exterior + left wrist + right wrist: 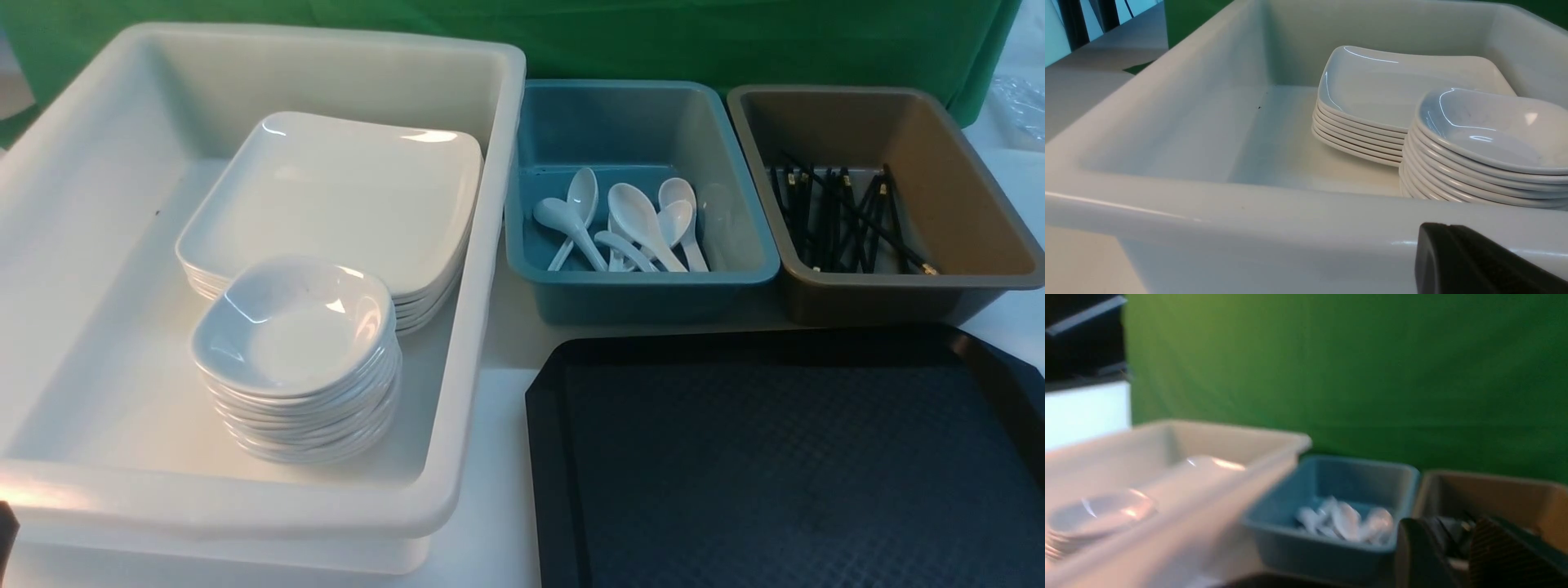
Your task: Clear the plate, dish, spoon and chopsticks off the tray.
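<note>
The black tray (784, 457) lies bare at the front right, with nothing on it. The top plate (343, 192) (1396, 85) rests on a stack in the white tub (482, 343), with a stack of small dishes (294, 322) (1490, 130) in front of it. Several white spoons (637, 216) (1345, 520) lie in the blue tub, and the black chopsticks (841, 216) lie in the brown tub. My left gripper (1435, 230) is shut and empty, just outside the white tub's near wall. My right gripper (1447, 533) is open, empty and blurred, on the near side of the blue and brown tubs.
The blue tub (645, 286) and brown tub (898, 298) stand side by side behind the tray. The white tub fills the left half of the table. A green cloth (735, 41) hangs at the back. Only the tip of my left gripper shows in the front view.
</note>
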`<move>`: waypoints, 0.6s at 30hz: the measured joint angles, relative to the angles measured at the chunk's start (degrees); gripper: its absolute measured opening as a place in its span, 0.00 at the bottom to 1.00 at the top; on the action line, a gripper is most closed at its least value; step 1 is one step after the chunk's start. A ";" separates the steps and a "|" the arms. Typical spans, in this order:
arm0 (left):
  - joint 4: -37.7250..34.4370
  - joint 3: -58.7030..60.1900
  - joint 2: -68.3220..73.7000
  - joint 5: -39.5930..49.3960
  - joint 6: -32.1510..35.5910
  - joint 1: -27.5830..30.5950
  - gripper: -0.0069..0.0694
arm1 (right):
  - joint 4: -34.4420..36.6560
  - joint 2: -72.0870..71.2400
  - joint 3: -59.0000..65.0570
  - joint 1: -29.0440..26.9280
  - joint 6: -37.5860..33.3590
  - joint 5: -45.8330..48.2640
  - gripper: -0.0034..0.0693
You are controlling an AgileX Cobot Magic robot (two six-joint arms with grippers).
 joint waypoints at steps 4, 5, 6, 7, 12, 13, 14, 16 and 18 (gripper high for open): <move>0.00 0.00 0.00 0.00 0.29 0.00 0.10 | 0.08 -1.00 7.18 -7.49 -1.72 1.91 0.38; 0.00 0.00 0.00 0.00 0.43 0.00 0.10 | 0.08 -1.56 9.04 -8.95 -1.85 2.18 0.38; 0.00 0.00 0.00 0.00 0.43 0.00 0.10 | 0.14 -2.40 11.86 -11.52 -2.24 2.43 0.38; 0.00 0.00 0.00 0.01 0.48 0.00 0.10 | 0.25 -3.06 14.06 -13.73 -2.96 3.75 0.38; 0.00 0.02 0.00 0.07 0.80 0.00 0.10 | -0.18 -3.34 15.20 -20.39 -4.59 9.27 0.38; 0.07 0.02 0.00 0.07 0.86 0.00 0.10 | -0.18 -3.34 15.20 -20.70 -4.67 9.31 0.38; 0.20 0.02 0.00 0.07 0.86 0.00 0.10 | -0.26 -3.34 15.20 -21.22 -4.87 9.38 0.38; 0.25 0.02 0.00 0.07 0.86 0.00 0.10 | -0.17 -3.35 15.20 -21.28 -4.93 9.66 0.38; 0.30 0.02 0.00 0.07 0.91 0.00 0.10 | -0.05 -3.40 15.20 -21.28 -4.55 9.66 0.38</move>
